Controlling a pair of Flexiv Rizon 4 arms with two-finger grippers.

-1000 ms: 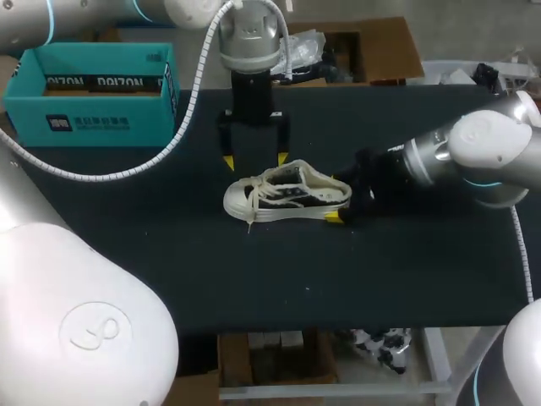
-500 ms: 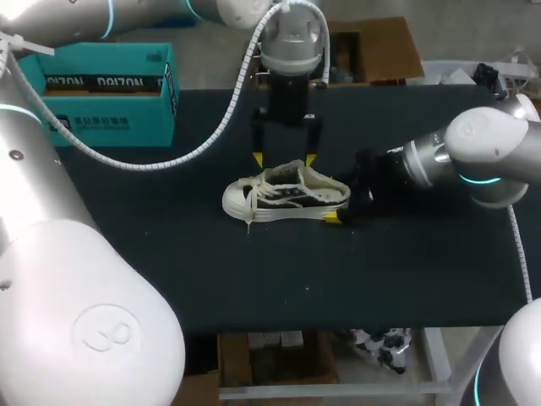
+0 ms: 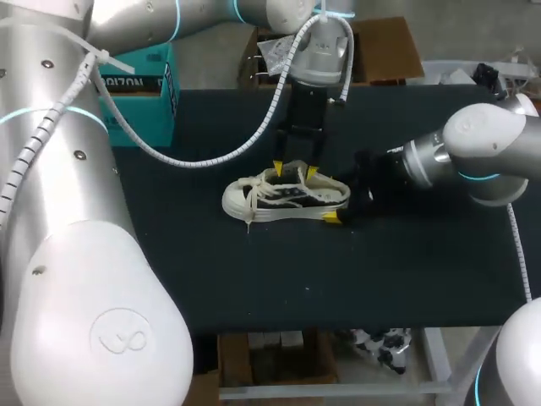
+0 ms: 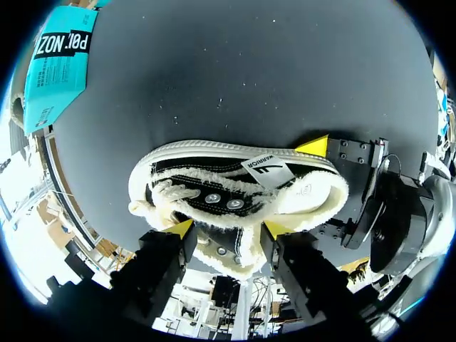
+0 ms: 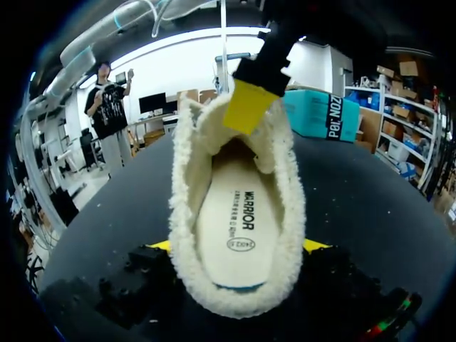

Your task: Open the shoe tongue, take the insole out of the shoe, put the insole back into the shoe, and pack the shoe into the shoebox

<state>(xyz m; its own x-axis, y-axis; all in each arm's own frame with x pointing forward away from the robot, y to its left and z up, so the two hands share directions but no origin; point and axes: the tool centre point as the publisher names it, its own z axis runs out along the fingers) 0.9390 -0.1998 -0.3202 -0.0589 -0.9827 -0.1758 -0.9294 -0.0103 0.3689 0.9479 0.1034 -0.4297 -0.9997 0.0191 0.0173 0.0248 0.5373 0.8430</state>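
End effector left (image 3: 294, 172): fingers apart, straddling laced upper of shoe (image 3: 286, 196), which sits mid-table, toe toward left edge. Probably light; fleece upper soft and floppy, rubber sole stiff. Best pinched at free edge of tongue (image 4: 269, 171). End effector right (image 3: 340, 205): clamped on heel at sole sides.

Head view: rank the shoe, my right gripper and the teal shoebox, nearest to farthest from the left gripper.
1. shoe, right at the left gripper tips.
2. right gripper, at the shoe's heel.
3. teal shoebox, at the table's far left corner.
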